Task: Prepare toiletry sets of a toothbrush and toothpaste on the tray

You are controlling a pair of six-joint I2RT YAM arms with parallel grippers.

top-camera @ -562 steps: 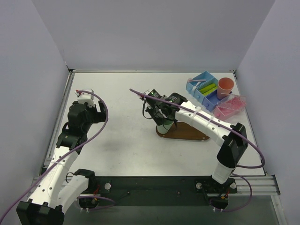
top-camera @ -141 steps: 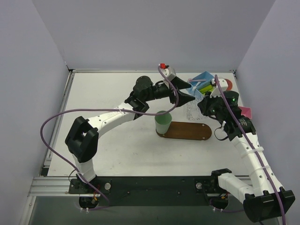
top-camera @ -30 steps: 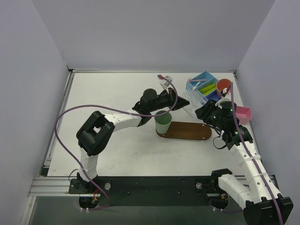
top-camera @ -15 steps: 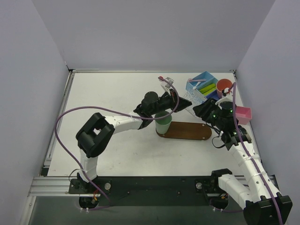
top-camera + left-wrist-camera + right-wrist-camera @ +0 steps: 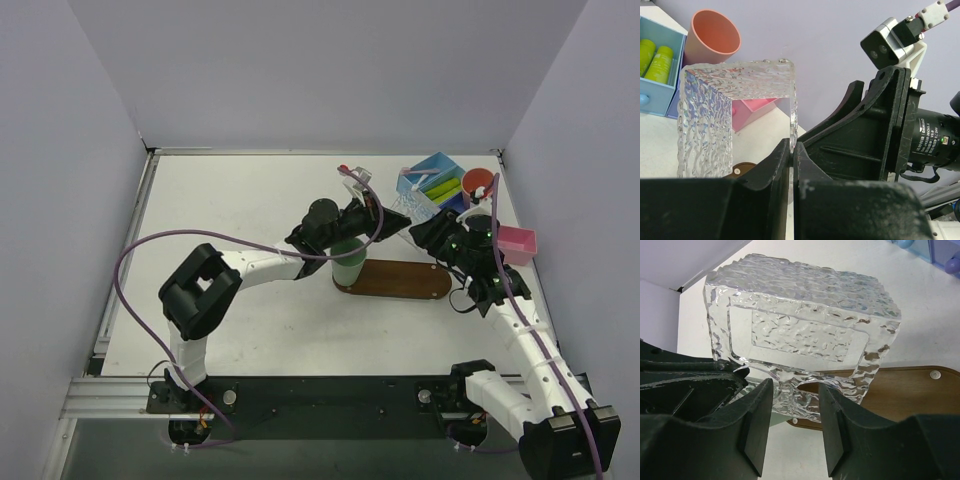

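My left gripper [image 5: 388, 207] [image 5: 791, 145] is shut on one thin wall of a clear rippled plastic box [image 5: 407, 208] [image 5: 730, 115] [image 5: 805, 325], holding it in the air just behind the right part of the dark brown tray [image 5: 400, 281] [image 5: 920, 390]. From the right, my right gripper [image 5: 422, 230] [image 5: 795, 390] stands open, and the box's lower edge hangs between its fingers. Lime-green toothpaste tubes [image 5: 446, 187] [image 5: 652, 60] lie in the blue bin [image 5: 437, 168]. A toothbrush lies across the top of the bin.
A mint-green cup [image 5: 348, 262] stands on the tray's left end, under the left arm. An orange cup [image 5: 479, 183] [image 5: 712, 42] and a pink shallow box [image 5: 518, 240] [image 5: 756, 110] sit at the back right by the bin.
The left gripper has moved slightly up and far to the right and shut on the clear box. The right gripper has closed in on the box from the right, jaws a touch wider.
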